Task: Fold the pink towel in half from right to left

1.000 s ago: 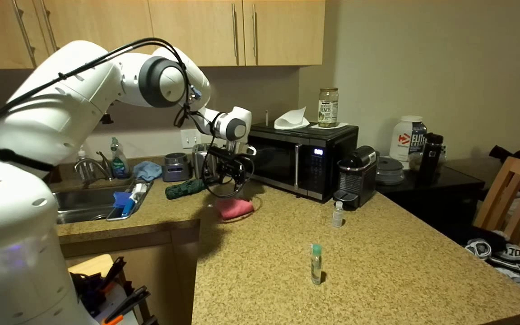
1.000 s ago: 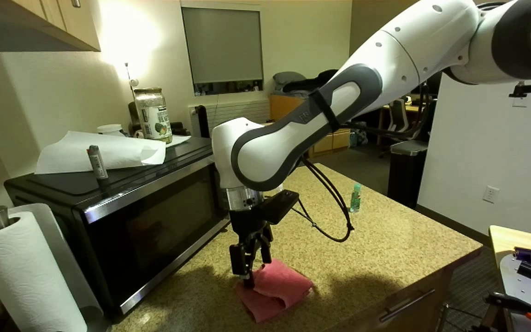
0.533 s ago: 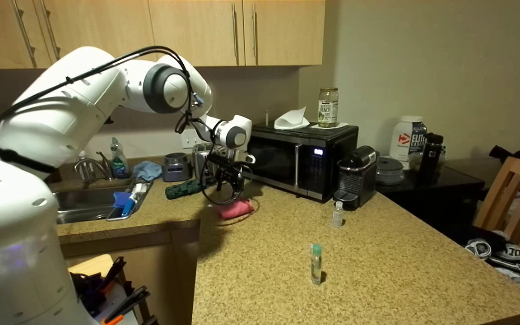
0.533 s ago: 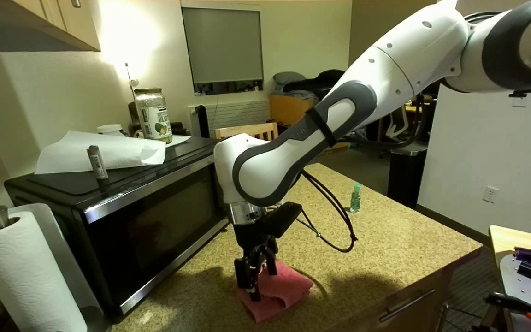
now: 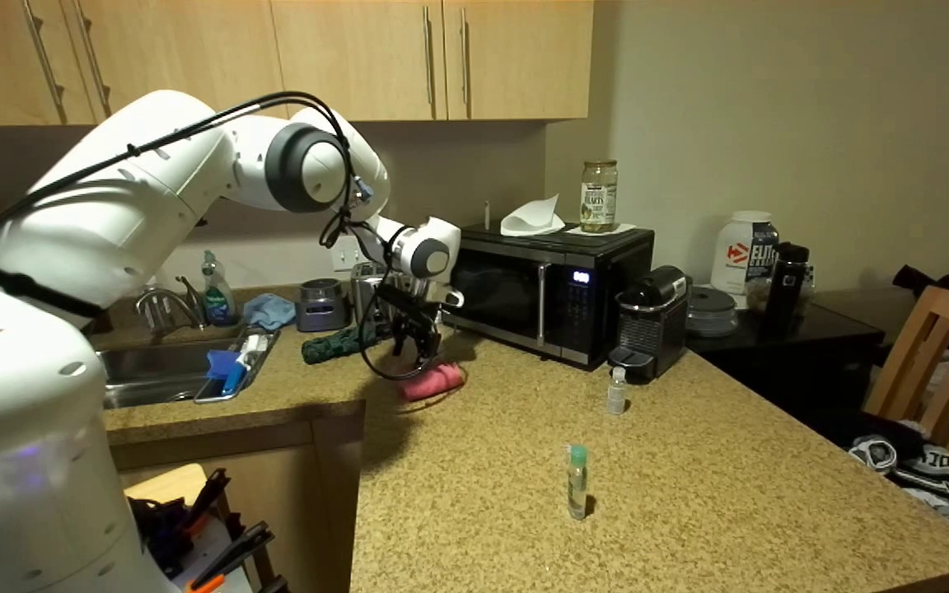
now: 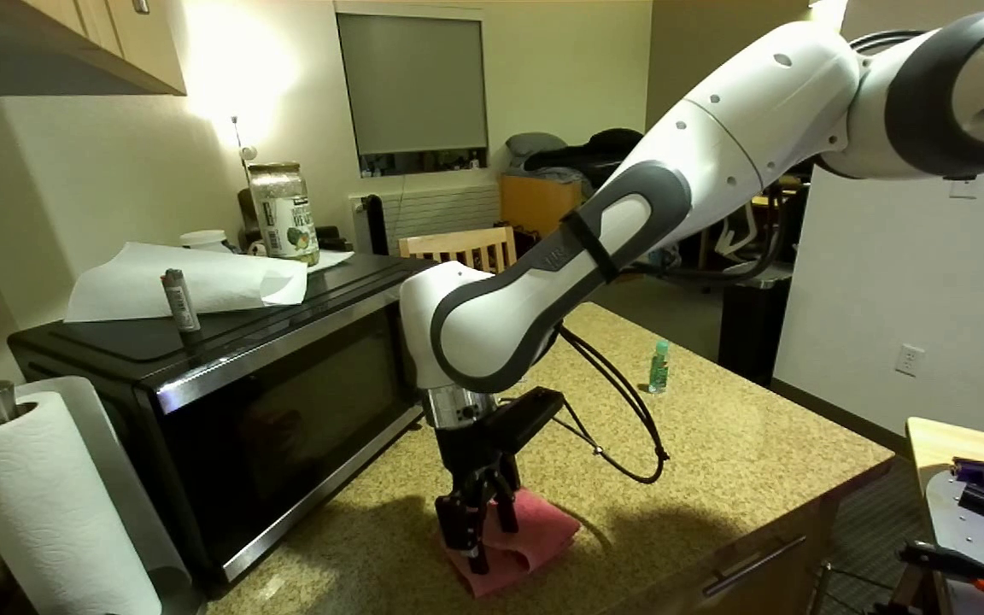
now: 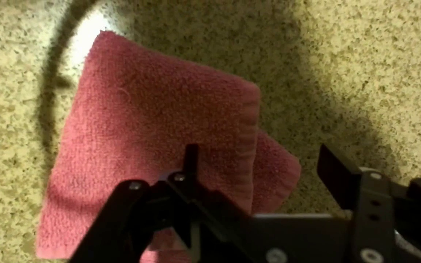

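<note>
The pink towel [image 7: 152, 109] lies on the speckled counter, with one layer folded over another and a lower corner poking out at the right in the wrist view. My gripper [image 7: 260, 157] stands open just over that side. One finger [image 7: 191, 157] is above the upper layer, while the opposite finger [image 7: 336, 175] is over bare counter past the protruding corner. In an exterior view the gripper [image 6: 492, 542] points down at the towel [image 6: 543, 530], its fingertips low at the cloth; whether they touch it I cannot tell. Cables and gripper partly cover the towel [image 5: 433, 381] in an exterior view.
The black microwave [image 6: 304, 436] stands close beside the gripper, with a paper towel roll [image 6: 48, 504] nearby. A green-capped bottle [image 5: 577, 482] and a small clear bottle [image 5: 616, 394] stand farther along the counter. A dark green cloth [image 5: 334, 346] lies near the sink.
The arm has come down, bringing the gripper lower toward the towel and slightly to the right in an exterior view. Its fingers have drawn in a little. The towel looks much the same.
</note>
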Controlling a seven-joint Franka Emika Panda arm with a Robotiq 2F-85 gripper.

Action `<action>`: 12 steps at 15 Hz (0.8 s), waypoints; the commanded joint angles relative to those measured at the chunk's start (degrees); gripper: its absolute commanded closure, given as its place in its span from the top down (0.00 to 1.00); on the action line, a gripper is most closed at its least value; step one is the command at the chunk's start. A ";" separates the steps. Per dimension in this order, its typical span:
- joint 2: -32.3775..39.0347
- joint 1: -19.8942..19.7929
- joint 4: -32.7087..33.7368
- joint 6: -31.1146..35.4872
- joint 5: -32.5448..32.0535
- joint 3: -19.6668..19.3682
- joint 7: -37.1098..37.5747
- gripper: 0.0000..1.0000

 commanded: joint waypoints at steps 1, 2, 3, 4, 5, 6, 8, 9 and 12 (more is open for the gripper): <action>0.24 -0.62 0.03 0.44 2.11 0.49 1.93 0.53; 0.27 -0.63 0.01 0.52 2.36 0.45 2.15 0.47; 0.29 -0.65 0.00 0.57 2.60 0.44 2.32 0.39; 0.27 -0.69 -0.01 0.64 2.78 0.42 2.41 0.34; 0.26 -0.70 -0.01 0.70 2.90 0.39 2.51 0.26; 0.26 -0.70 0.02 0.79 2.96 0.35 2.61 0.20; 0.29 -0.69 0.16 0.79 2.90 0.33 2.64 0.08; 0.29 -0.68 0.22 0.80 2.88 0.32 2.62 0.06; 0.16 -0.60 0.21 0.98 2.75 0.31 2.53 0.01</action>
